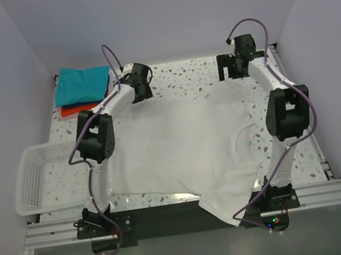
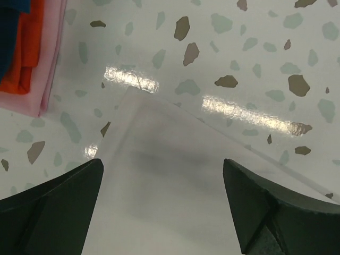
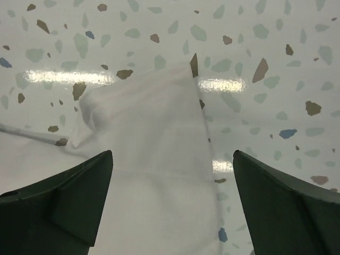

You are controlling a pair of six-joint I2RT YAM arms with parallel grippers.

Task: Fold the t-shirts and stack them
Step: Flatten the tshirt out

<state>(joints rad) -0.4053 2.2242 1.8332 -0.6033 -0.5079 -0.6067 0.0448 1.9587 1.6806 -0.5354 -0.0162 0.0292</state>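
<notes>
At the left edge of the counter [image 1: 183,81] sits a white mesh basket [image 1: 34,180], right beside the white t-shirt's hem. In the far left corner the teal t-shirt [image 1: 83,83] lies folded on the red-orange t-shirt [image 1: 70,110], and the left wrist view shows a layer of pink cloth [image 2: 50,69] along that stack's edge. Near the stack hover the left fingers [image 2: 58,207], spread wide with nothing between them, right above the far hem corner of the white t-shirt [image 1: 179,145]. That shirt lies flat across the middle of the counter, collar toward the right edge. The right fingers [image 3: 287,207] are just as wide and just as empty, poised over the far sleeve [image 3: 154,159], which is a little bunched on one side

What worries me is the pick-up. The cloth is thin and lies flush on a glossy counter, so fingers coming down could skate over it or pinch only the top layer, and the fold would then drag crooked. If one side catches and the other misses, the shirt will twist instead of folding square. The left arm works close enough to the stack that a careless swing could nudge the folded shirts. Over on the right, the near sleeve [image 1: 224,206] hangs off the near edge by the right arm's base [image 1: 275,202], and I'd guess it could snag there or pull the shirt toward the drop
</notes>
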